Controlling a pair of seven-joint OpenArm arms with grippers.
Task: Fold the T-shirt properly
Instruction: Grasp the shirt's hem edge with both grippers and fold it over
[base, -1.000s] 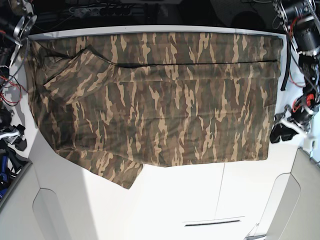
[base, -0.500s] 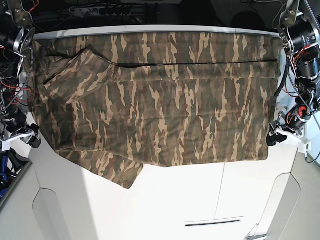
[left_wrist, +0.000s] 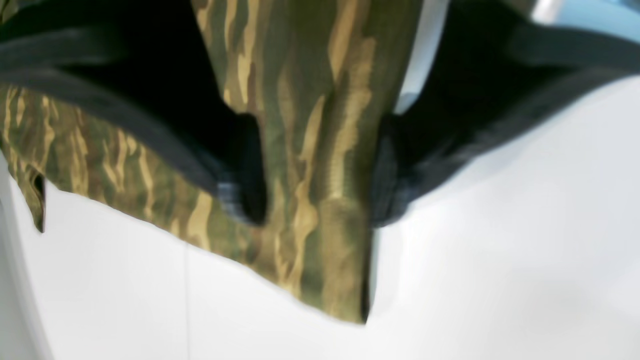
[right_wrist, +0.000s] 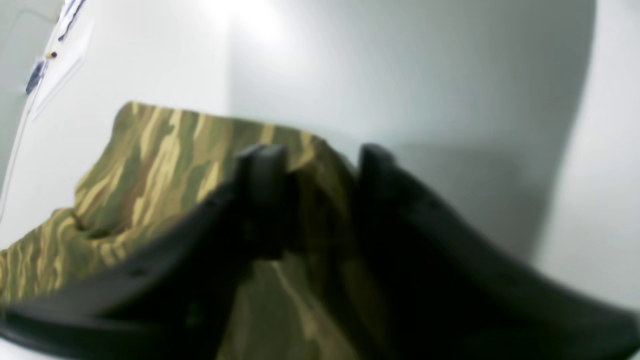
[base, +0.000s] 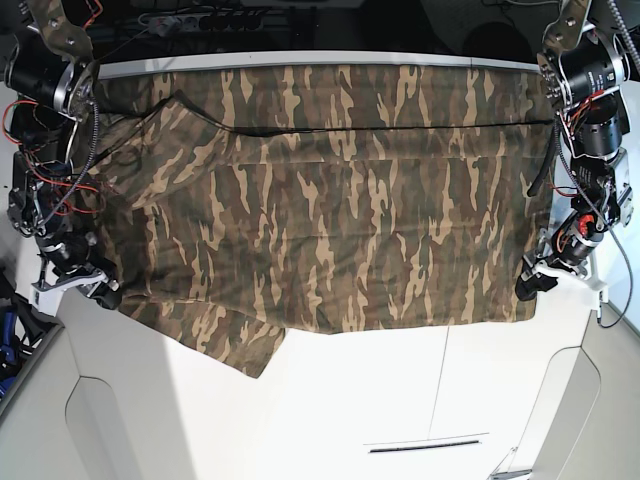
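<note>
The T-shirt (base: 330, 200) lies spread flat across the white table (base: 400, 400), one sleeve poking out at its near edge. My left gripper (left_wrist: 315, 185) sits at the shirt's near corner with its jaws on either side of a fold of cloth, and my right gripper (right_wrist: 320, 200) straddles a raised bunch at the opposite near edge. I cannot tell if either pinch is fully clenched.

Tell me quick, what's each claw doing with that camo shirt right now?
Left gripper: jaws astride a corner of the T-shirt, gripping unclear.
Right gripper: jaws astride the shirt's edge, gripping unclear.
</note>
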